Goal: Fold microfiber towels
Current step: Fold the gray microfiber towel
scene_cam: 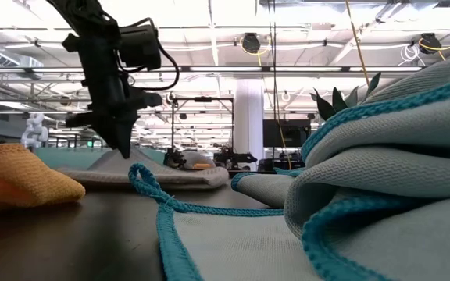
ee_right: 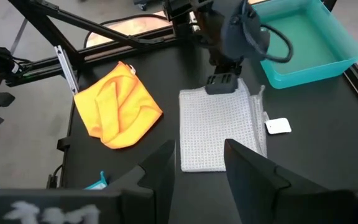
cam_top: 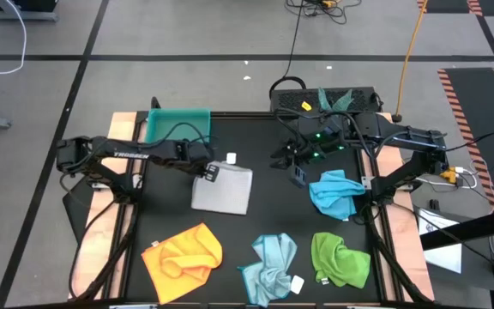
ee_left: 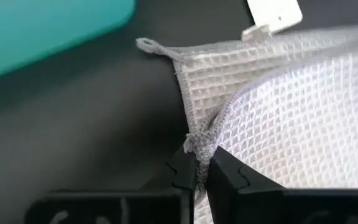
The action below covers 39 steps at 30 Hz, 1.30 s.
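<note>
The white-grey towel [cam_top: 223,190] lies half folded on the black table, near the teal tray [cam_top: 177,126]. My left gripper [cam_top: 208,172] is shut on its left far corner, which rises into a small peak [scene_cam: 120,159] in the low view. High over the table's right half, my right gripper [ee_right: 197,165] is open and holds nothing. The bright blue towel [cam_top: 334,194] is crumpled at the right. The yellow-orange towel [cam_top: 183,253], the pale blue towel [cam_top: 271,263] and the green towel [cam_top: 340,258] lie bunched along the near edge. My left gripper pinches the stitched grey edge [ee_left: 199,143] of the towel's upper layer at a corner, between its two fingers [ee_left: 227,174]. The fingers come from above, pointing steeply down. That corner is raised a little off the lower layer [ee_left: 194,74]; the rest of the towel lies on the table.
The towel's white tag [cam_top: 231,159] sticks out at its far edge, close to the tray. A black box with cables [cam_top: 320,101] stands behind the table's far edge. Bare black table [cam_top: 264,219] lies between the white-grey towel and the near row.
</note>
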### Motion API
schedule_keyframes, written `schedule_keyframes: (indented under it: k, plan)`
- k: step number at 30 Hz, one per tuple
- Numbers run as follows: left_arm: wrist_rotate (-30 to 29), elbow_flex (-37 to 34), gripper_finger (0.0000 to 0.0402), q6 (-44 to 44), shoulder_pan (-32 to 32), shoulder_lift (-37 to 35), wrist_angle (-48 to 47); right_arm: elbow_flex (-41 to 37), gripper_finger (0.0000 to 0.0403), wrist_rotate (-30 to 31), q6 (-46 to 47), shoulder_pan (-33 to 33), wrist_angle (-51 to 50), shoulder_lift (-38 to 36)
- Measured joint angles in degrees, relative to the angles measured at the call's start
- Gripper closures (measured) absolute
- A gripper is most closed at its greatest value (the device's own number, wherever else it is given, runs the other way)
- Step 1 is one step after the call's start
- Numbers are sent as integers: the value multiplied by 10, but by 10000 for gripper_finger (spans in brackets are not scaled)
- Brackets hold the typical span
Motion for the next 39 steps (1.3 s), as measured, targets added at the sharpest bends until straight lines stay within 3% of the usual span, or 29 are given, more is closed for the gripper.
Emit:
schedule_keyframes:
  k: [9, 20, 27, 34, 36, 39]
  plan:
    - [-14, 0, 392, 72, 26, 8, 71, 0, 275, -1, 9, 0, 0, 0]
    - [3, 0, 274, 121, 52, 12, 168, 0, 275, -2, 20, 0, 0, 0]
    - [30, 0, 248, 113, 52, 12, 171, -1, 275, -2, 24, 0, -17, 0]
    - [41, 0, 248, 96, 20, 10, 140, -125, 275, -3, 56, -17, 25, 0]
    - [41, 0, 248, 95, 4, 2, 124, -187, 275, -10, 67, -25, 85, 0]
    - [41, 0, 248, 78, -22, -5, 96, -285, 275, -67, 103, -37, 243, 3]
